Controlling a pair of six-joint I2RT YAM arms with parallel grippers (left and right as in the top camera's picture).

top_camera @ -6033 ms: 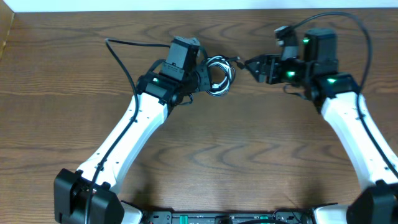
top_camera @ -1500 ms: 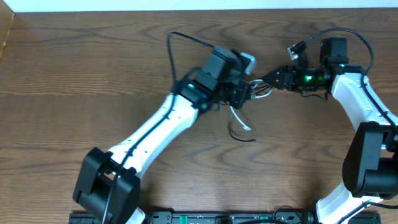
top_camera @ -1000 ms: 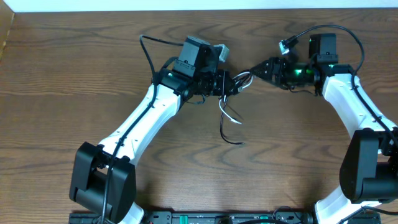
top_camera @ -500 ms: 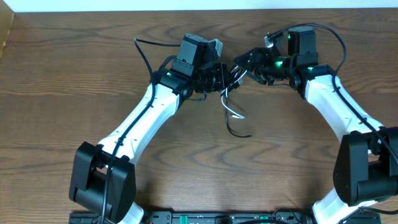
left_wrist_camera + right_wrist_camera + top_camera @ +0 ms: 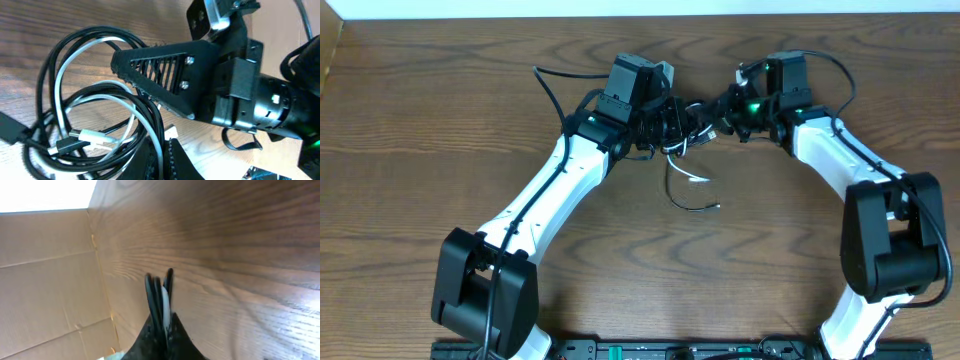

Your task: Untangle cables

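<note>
Now that the right arm has swung in toward the left one, my right gripper (image 5: 717,112) sits just beside the left gripper (image 5: 672,124) at the far middle of the brown wood-grain table (image 5: 440,150); six seconds ago a clear gap lay between them. The cables hang between the two tools. A loose tail of the thin black cord (image 5: 695,208) and the thin white cord (image 5: 692,173) trails onto the wood below, closer in than it was.

Six seconds ago the whole lot lay as one tight coil, so part of it has come free. In the left wrist view, though, black and white loops still cross each other, and the small plug ends (image 5: 92,136) lie side by side within them. The right gripper's latticed black finger lies against those loops; I cannot tell if it passes through.

In the right wrist view the fingers are pressed together, with strands of both colours sticking out from between them. The left fingers are narrow too, and the cords run down between them.

I judge that closing the gap has slackened the cords, so the separation is only partly done.
</note>
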